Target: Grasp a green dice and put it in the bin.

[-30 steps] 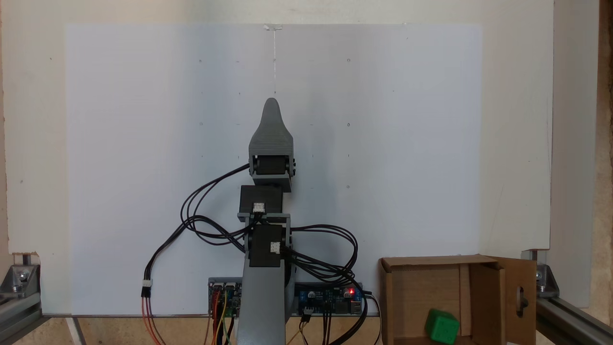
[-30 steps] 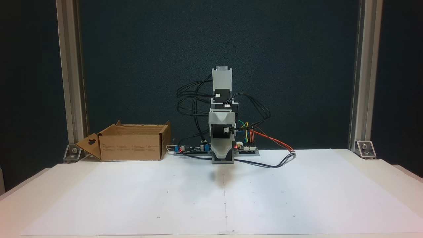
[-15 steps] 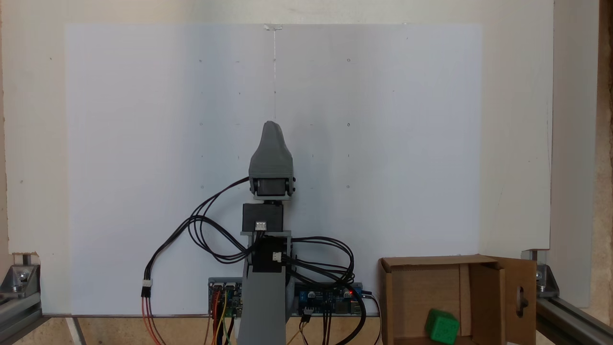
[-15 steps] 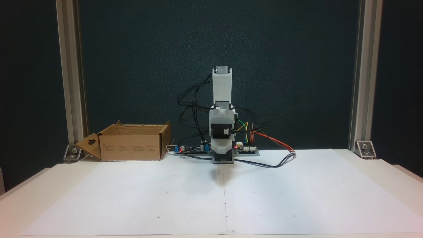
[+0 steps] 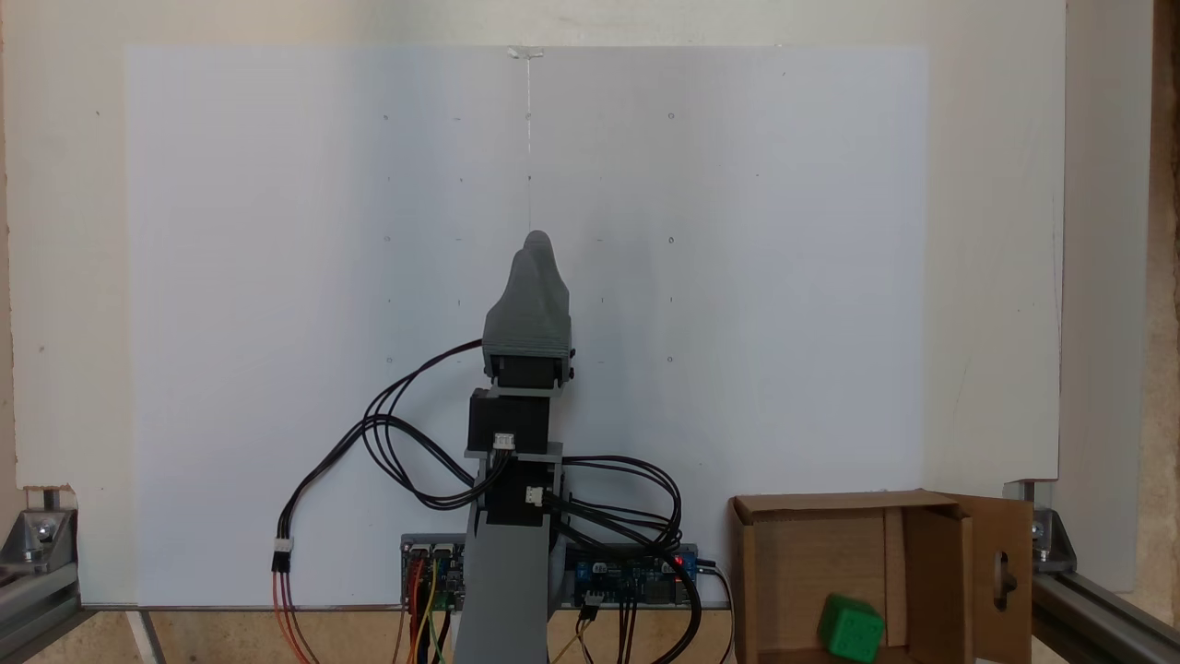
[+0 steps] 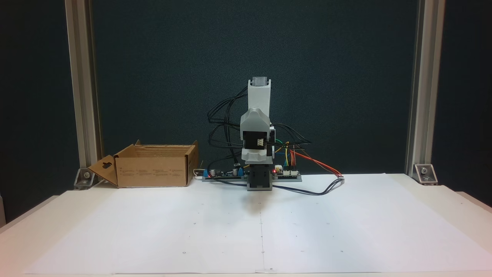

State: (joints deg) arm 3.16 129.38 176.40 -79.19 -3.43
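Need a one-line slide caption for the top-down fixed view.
Green dice lies inside the cardboard bin; the arm's end effector is folded over the white sheet.

White paper sheet [image 6: 153,231] covers a pale table [image 6: 461,204], dark backdrop [image 6: 346,77] behind

The arm [image 5: 512,461] is folded up over its own base [image 6: 259,181], upper link upright, forearm bent back down. The gripper [image 5: 537,244] points away from the base along the white sheet's [image 5: 737,277] centre line, jaws stacked one behind the other, so their gap cannot be read
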